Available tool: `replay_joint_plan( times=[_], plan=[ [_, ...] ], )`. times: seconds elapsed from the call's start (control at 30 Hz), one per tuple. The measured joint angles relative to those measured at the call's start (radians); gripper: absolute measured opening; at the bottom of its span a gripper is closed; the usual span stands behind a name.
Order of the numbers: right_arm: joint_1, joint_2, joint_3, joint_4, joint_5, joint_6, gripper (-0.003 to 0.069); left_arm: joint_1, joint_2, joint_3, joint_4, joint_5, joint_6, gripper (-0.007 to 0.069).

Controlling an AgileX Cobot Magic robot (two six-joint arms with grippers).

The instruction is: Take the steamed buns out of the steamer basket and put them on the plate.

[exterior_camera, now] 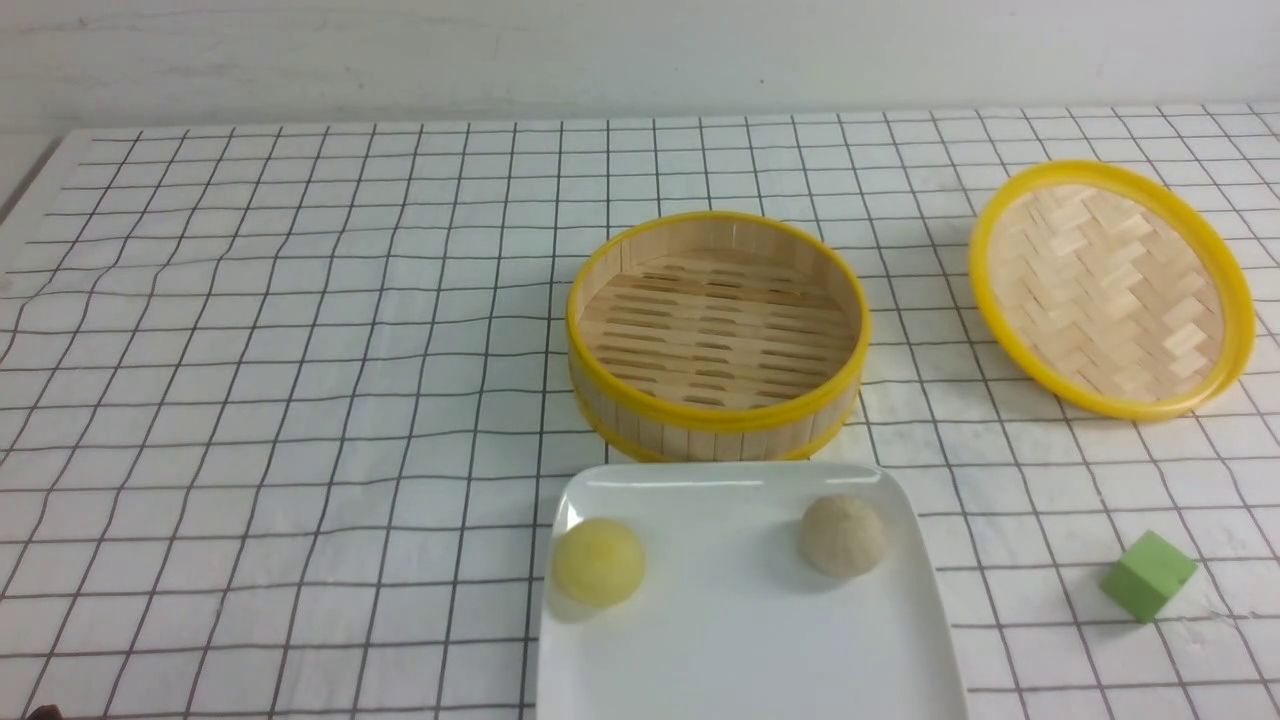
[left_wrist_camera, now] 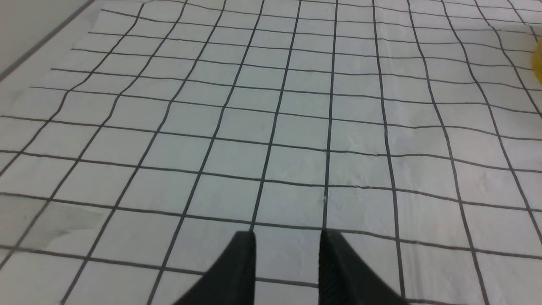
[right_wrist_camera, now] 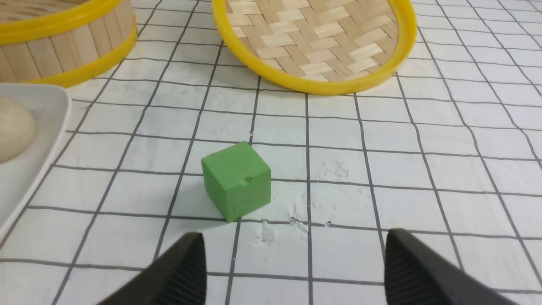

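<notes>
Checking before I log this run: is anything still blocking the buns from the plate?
Nothing visible does. The yellow bun and the beige bun already sit on the plate; the steamer basket is empty.

Non-task items only. Woven lid [exterior_camera: 1110,288], shallow, yellow rim, herringbone bamboo weave, lies underside up at far right of the cloth; looks tilted, near edge resting on the cloth. Also in right wrist view [right_wrist_camera: 313,38]. Green cube [exterior_camera: 1149,575] sits near right, well apart from lid, closer to camera; matte, small dent on one face in right wrist view [right_wrist_camera: 236,181], one corner toward camera. White tablecloth [exterior_camera: 300,350] w/ black grid, wrinkled, covers the table; white specks on it by cube.
</notes>
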Motion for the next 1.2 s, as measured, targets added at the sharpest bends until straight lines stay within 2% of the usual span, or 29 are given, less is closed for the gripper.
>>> replay_joint_plan(
  times=[1.2],
  plan=[
    [0.000,0.000,0.000,0.003,0.000,0.000,0.0547,0.000,0.000,0.000,0.019,0.000,0.000,0.0241]
  ],
)
